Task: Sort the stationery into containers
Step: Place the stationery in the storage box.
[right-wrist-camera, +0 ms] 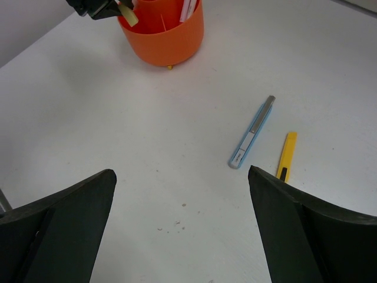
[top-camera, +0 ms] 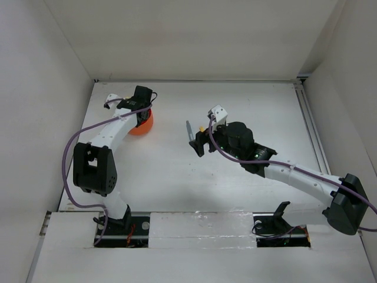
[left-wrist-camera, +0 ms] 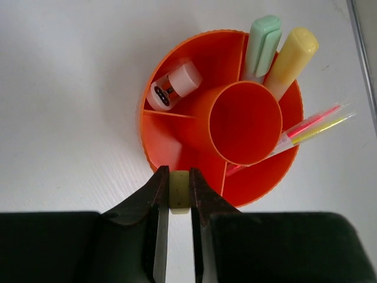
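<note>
The orange cup (left-wrist-camera: 177, 82) (top-camera: 146, 127) (right-wrist-camera: 168, 41) has inner dividers. It holds a pale green marker (left-wrist-camera: 262, 44), a pale yellow marker (left-wrist-camera: 293, 56), thin pink and yellow pens (left-wrist-camera: 312, 125) and a small pink-white block (left-wrist-camera: 175, 85). My left gripper (left-wrist-camera: 178, 174) (top-camera: 142, 115) hangs over the cup's near rim, shut on a small tan eraser (left-wrist-camera: 178, 191) (right-wrist-camera: 129, 16). My right gripper (right-wrist-camera: 181, 173) (top-camera: 199, 140) is open over bare table. A grey-blue utility knife and a yellow utility knife lie flat just beyond it.
White walls enclose the table on the left, back and right. A metal rail (top-camera: 312, 130) runs along the right edge. The cup stands at the back left, near the left wall.
</note>
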You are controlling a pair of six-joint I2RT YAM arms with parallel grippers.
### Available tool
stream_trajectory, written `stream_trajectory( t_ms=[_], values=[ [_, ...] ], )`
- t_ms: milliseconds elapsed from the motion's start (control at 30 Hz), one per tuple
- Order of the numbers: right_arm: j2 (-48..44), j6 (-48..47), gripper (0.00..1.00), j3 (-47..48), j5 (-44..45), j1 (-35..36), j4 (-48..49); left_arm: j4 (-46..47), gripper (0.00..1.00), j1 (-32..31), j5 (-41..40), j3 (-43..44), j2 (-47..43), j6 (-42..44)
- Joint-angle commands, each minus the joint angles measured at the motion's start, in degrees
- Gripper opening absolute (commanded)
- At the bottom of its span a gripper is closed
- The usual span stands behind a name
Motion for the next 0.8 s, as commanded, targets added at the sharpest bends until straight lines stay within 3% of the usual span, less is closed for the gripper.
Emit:
stream_trajectory(
  t_ms=[0, 767],
  values=[
    [-0.33, 0.38, 1.0, 0.09, -1.86, -0.1, 1.69, -0.2, 0.0, 0.19, -4.73, 0.28, -1.61, -5.26],
    [0.72, -0.14, 1.0, 0.09, -4.59, -0.1, 3.27, -0.55, 0.0, 0.19, -6.84, -2.37, 1.54, -12.2]
  ],
)
